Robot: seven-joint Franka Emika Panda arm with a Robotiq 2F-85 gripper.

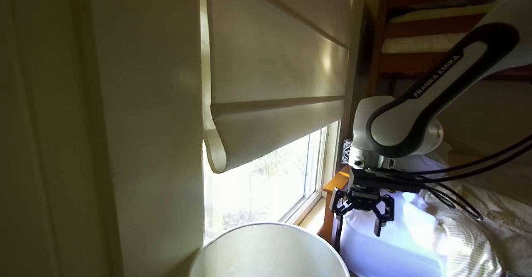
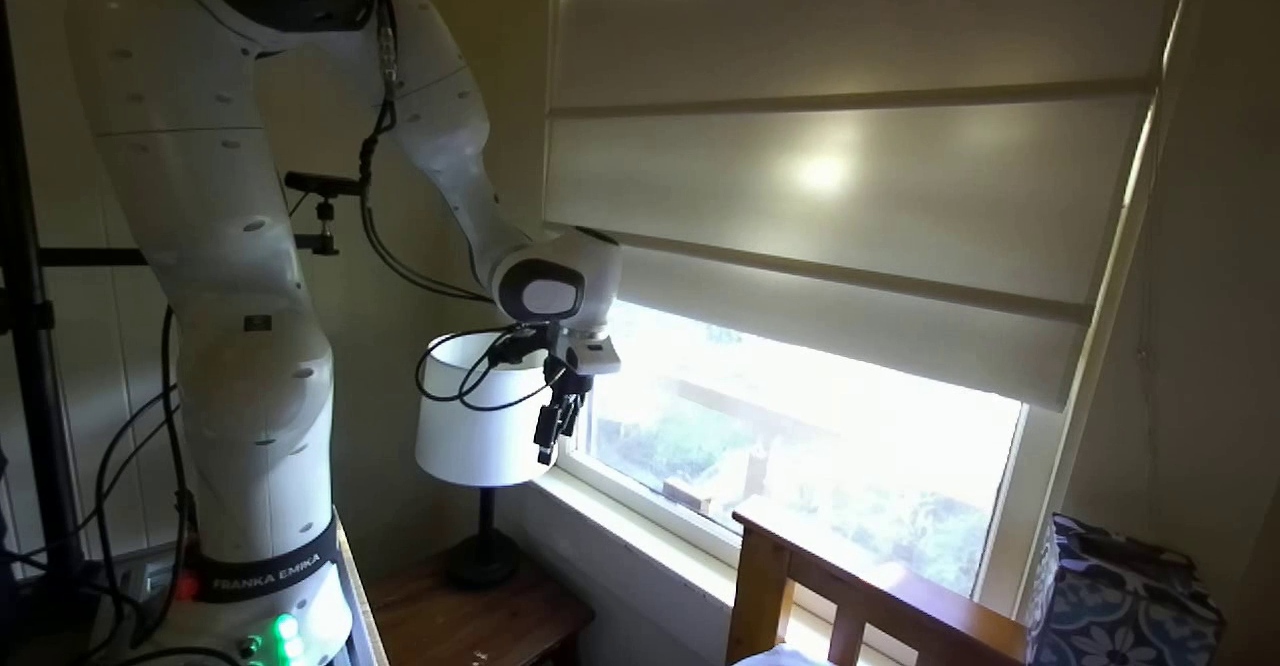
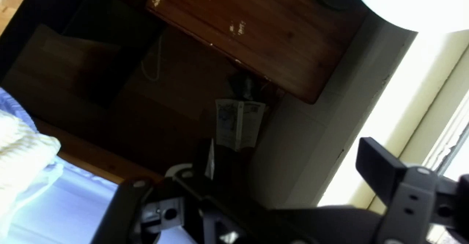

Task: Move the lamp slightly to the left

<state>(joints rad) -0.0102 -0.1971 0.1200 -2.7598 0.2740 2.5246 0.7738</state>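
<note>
The lamp has a wide cream-white shade; only its upper part [image 1: 270, 254] shows at the bottom of an exterior view. In an exterior view the whole lamp [image 2: 475, 446] stands upright on a black stem and round base. In the wrist view the bright shade [image 3: 414, 4] fills the top right corner, with part of the dark base beside it. My gripper [image 1: 358, 223] is open and empty, pointing down. It overlaps the shade's window-side edge in an exterior view [image 2: 548, 436]. In the wrist view the fingers [image 3: 293, 159] are spread, apart from the shade.
A wooden side table [image 2: 450, 616] carries the lamp. The window sill [image 2: 640, 526] and blind [image 2: 830, 186] run alongside. A wooden headboard [image 2: 860, 586] and a patterned box [image 2: 1125, 596] stand beyond. A book [image 3: 240, 125] lies below. Cables loop from the wrist near the shade.
</note>
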